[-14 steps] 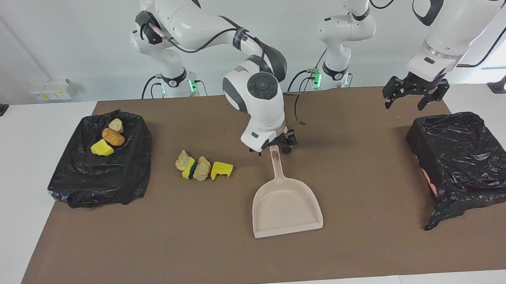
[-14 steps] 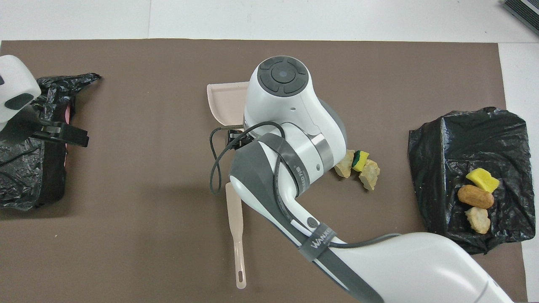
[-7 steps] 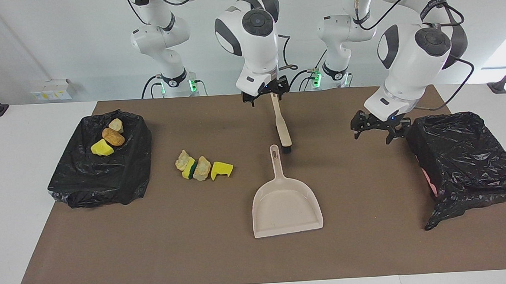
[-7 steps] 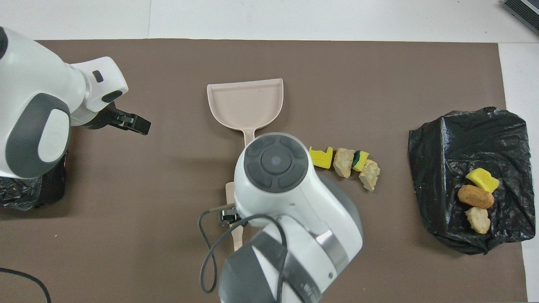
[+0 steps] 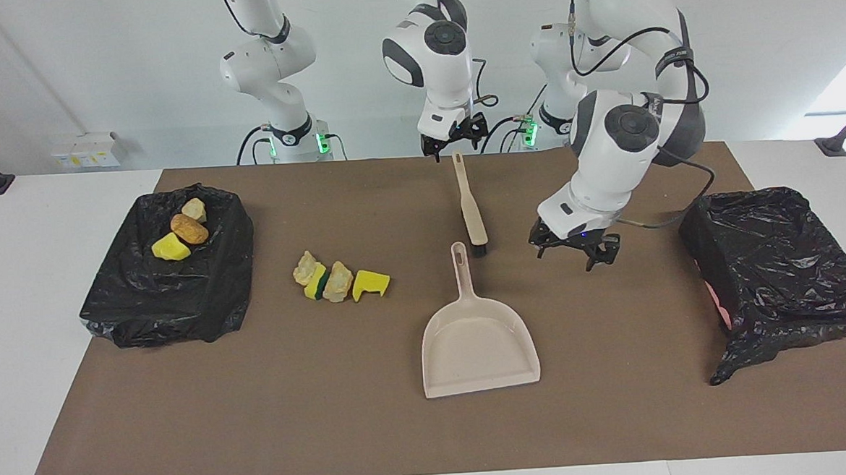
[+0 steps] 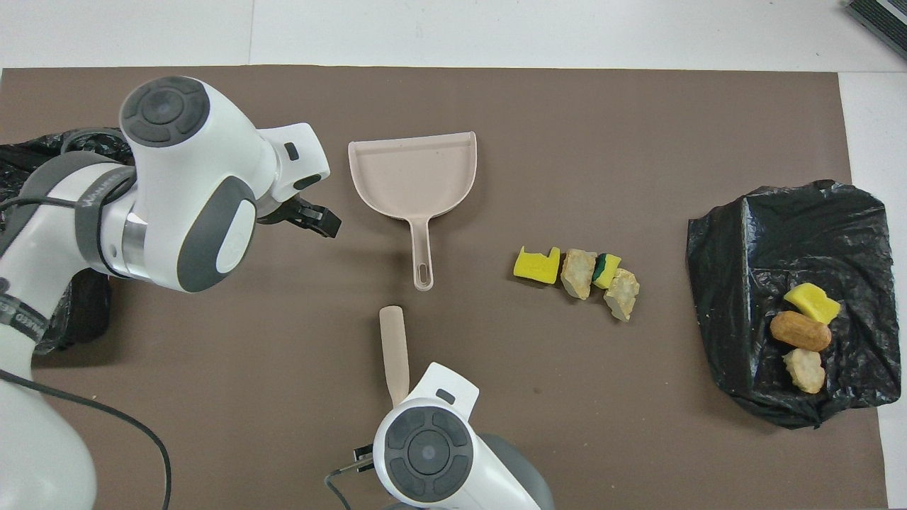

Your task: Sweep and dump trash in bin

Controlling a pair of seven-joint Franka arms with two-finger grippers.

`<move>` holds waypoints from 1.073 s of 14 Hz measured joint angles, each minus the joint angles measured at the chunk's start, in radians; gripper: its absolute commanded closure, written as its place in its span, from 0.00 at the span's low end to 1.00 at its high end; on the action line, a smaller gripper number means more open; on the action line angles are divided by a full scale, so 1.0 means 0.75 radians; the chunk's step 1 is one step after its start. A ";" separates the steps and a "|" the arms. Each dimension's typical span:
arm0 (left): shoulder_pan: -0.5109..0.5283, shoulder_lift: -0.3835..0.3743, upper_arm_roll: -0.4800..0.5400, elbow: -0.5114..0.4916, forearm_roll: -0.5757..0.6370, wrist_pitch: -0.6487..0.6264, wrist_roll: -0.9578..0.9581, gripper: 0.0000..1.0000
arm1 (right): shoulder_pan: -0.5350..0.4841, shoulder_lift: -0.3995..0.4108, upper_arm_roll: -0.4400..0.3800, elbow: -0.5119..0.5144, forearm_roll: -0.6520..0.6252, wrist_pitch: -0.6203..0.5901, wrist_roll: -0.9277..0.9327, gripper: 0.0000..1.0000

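Several trash chunks (image 5: 340, 282) (image 6: 577, 273), yellow and cream, lie in a row on the brown mat. Three more chunks (image 5: 180, 228) (image 6: 804, 340) rest on the black-bagged bin (image 5: 166, 302) (image 6: 751, 234) at the right arm's end. A beige dustpan (image 5: 479, 343) (image 6: 414, 177) lies flat mid-mat, handle toward the robots. Nearer the robots lies the brush (image 5: 471, 209) (image 6: 395, 350). My left gripper (image 5: 574, 253) (image 6: 319, 221) hangs open well above the table, to the side of the dustpan's handle, holding nothing. My right gripper (image 5: 453, 143) is open above the brush's handle end, hidden under its wrist in the overhead view.
A second black-bagged bin (image 5: 779, 269) (image 6: 42, 149) stands at the left arm's end of the table. The brown mat (image 5: 259, 420) covers most of the white table.
The right arm drew back from the dustpan's handle to above the brush's handle end. The left gripper swung from its bin down toward the dustpan.
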State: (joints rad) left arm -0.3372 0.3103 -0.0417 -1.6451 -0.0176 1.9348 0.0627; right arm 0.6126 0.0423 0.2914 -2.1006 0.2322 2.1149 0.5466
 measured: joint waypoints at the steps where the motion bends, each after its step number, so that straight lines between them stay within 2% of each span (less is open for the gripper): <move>1: -0.029 0.025 0.000 0.017 0.000 0.007 -0.044 0.00 | 0.012 0.012 0.000 -0.034 0.000 0.059 0.000 0.00; 4: -0.093 0.088 0.000 0.079 0.001 0.018 -0.140 0.00 | 0.037 0.091 -0.001 -0.069 0.000 0.184 -0.001 0.00; 7: -0.156 0.108 0.000 0.093 0.001 0.072 -0.291 0.00 | 0.048 0.130 -0.003 -0.069 0.000 0.204 -0.009 0.00; 9: -0.192 0.125 0.000 0.094 0.001 0.106 -0.360 0.00 | 0.047 0.129 -0.008 -0.069 0.000 0.207 -0.046 0.06; 11: -0.218 0.133 0.000 0.094 0.001 0.111 -0.402 0.00 | 0.047 0.131 -0.012 -0.069 0.000 0.247 -0.093 0.19; 12: -0.235 0.139 0.001 0.093 0.002 0.110 -0.432 0.00 | 0.047 0.133 -0.013 -0.069 0.000 0.261 -0.110 0.30; 15: -0.320 0.233 0.005 0.123 0.075 0.124 -0.649 0.00 | 0.047 0.147 -0.015 -0.070 -0.006 0.275 -0.151 0.75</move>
State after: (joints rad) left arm -0.5774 0.4852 -0.0383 -1.5529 0.0385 2.0281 -0.4242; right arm 0.6479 0.1525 0.2803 -2.1529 0.2277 2.3214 0.4331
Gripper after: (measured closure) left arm 0.000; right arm 0.300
